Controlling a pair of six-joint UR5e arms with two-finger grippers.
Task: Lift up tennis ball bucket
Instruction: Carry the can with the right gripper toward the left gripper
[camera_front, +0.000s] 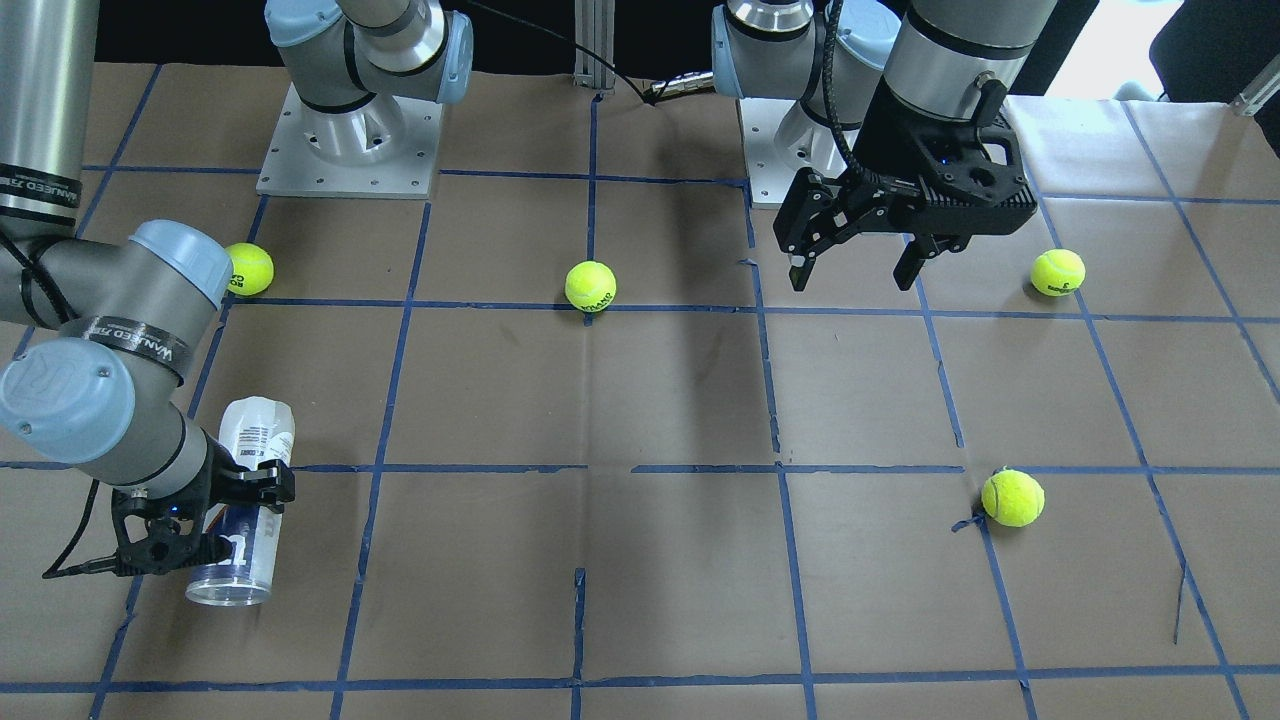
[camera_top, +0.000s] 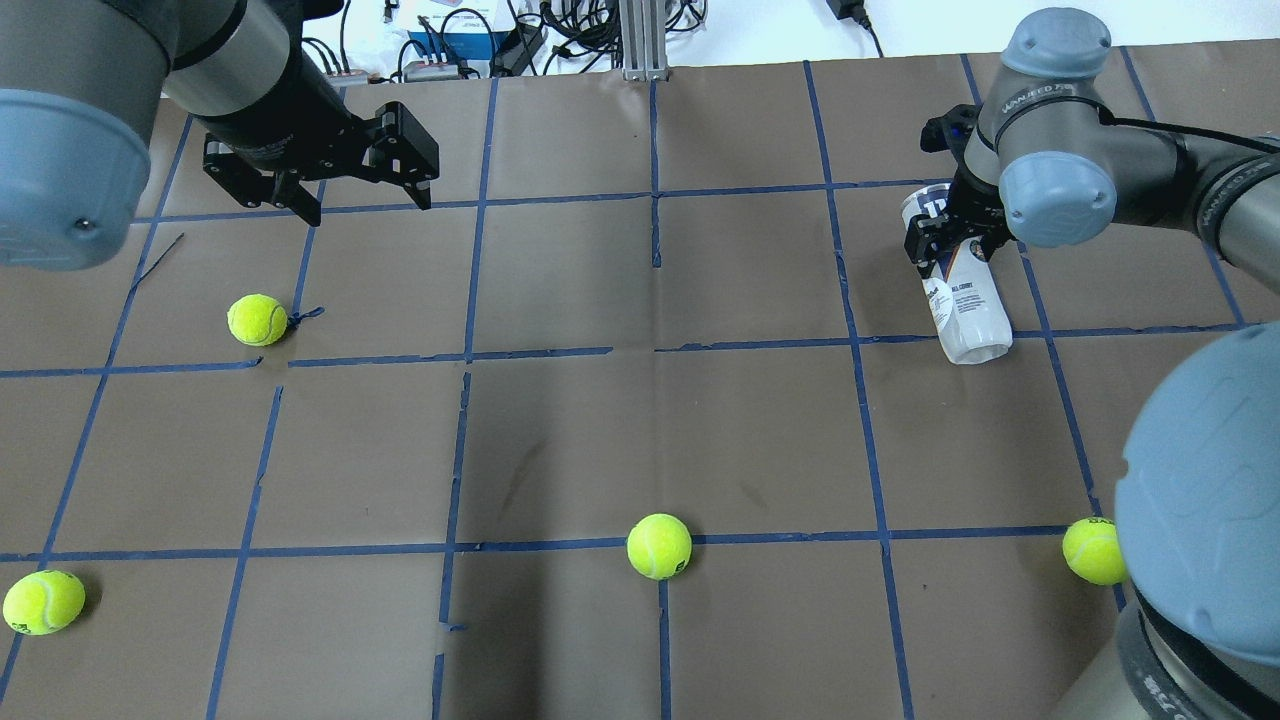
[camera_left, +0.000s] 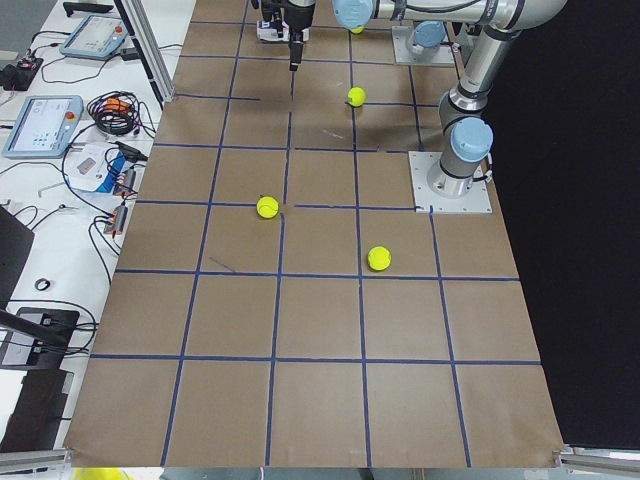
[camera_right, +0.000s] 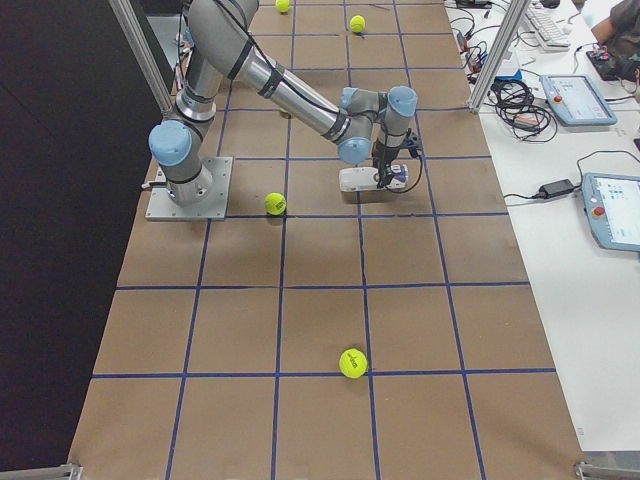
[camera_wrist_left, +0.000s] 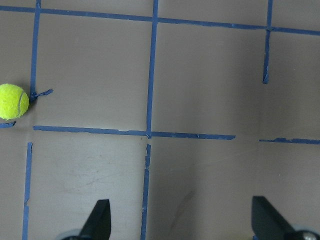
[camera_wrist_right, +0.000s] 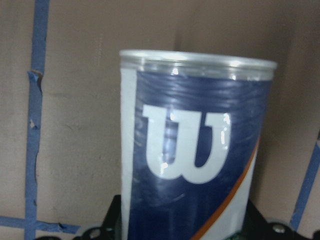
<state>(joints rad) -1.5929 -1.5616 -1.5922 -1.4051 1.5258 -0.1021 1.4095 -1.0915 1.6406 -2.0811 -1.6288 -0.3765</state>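
The tennis ball bucket (camera_front: 247, 470) is a clear can with a white and navy label. It lies on its side, slightly tilted, well in from the table edge on my right. It also shows in the overhead view (camera_top: 965, 300). Its large white "W" fills the right wrist view (camera_wrist_right: 192, 150). My right gripper (camera_front: 215, 515) is closed around the can's middle, a finger on each side; it also shows in the overhead view (camera_top: 945, 235). I cannot tell whether the can is clear of the table. My left gripper (camera_front: 855, 270) hangs open and empty above the table, far from the can.
Several yellow-green tennis balls lie loose on the brown paper with its blue tape grid: one (camera_front: 248, 269) behind the can, one (camera_front: 590, 286) mid-table, two (camera_front: 1058, 272) (camera_front: 1012, 498) on my left side. The arm bases (camera_front: 350, 150) stand at the back.
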